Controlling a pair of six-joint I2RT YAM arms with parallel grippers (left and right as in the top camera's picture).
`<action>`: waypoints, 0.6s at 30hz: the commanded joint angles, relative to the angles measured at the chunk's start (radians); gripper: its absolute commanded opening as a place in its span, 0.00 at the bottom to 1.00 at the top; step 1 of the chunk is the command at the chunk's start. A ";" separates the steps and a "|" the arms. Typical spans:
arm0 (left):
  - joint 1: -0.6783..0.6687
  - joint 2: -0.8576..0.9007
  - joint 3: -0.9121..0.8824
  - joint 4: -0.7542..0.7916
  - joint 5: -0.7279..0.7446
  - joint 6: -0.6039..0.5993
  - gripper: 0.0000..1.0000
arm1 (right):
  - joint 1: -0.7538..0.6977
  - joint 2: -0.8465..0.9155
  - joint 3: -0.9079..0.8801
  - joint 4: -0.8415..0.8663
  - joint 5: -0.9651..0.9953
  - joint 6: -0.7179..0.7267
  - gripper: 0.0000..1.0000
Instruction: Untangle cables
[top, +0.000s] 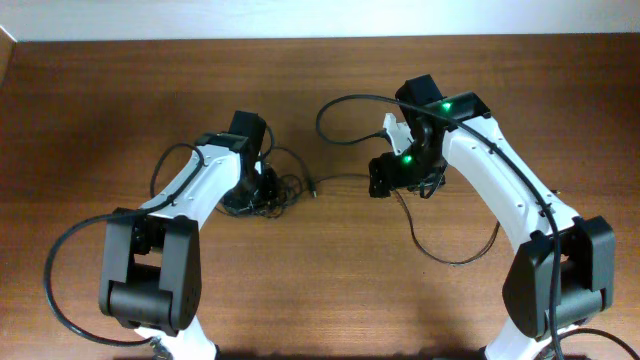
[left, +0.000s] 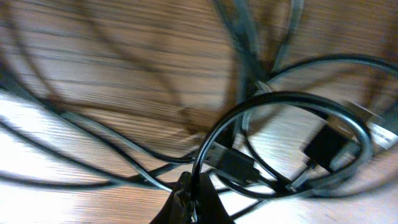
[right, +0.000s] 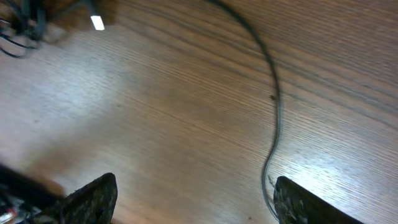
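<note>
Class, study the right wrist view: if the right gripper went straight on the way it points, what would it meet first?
The right gripper would probably meet the bare table first; depth is unclear. The thin black cable runs off-centre, beside one fingertip, so likely missed.

Evenly lit overhead view, pale glare on the table (right: 93, 112), cables (left: 292, 95) motion-blurred in left wrist view
</note>
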 joint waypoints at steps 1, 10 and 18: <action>0.012 -0.007 0.079 0.001 0.233 0.013 0.00 | 0.008 -0.002 -0.005 0.014 -0.121 -0.001 0.81; 0.016 -0.008 0.151 -0.003 0.360 0.252 0.02 | 0.008 -0.002 -0.009 0.120 -0.366 0.076 0.73; 0.013 -0.006 0.055 -0.025 0.127 0.319 0.06 | 0.126 0.082 -0.016 0.229 -0.294 0.259 0.58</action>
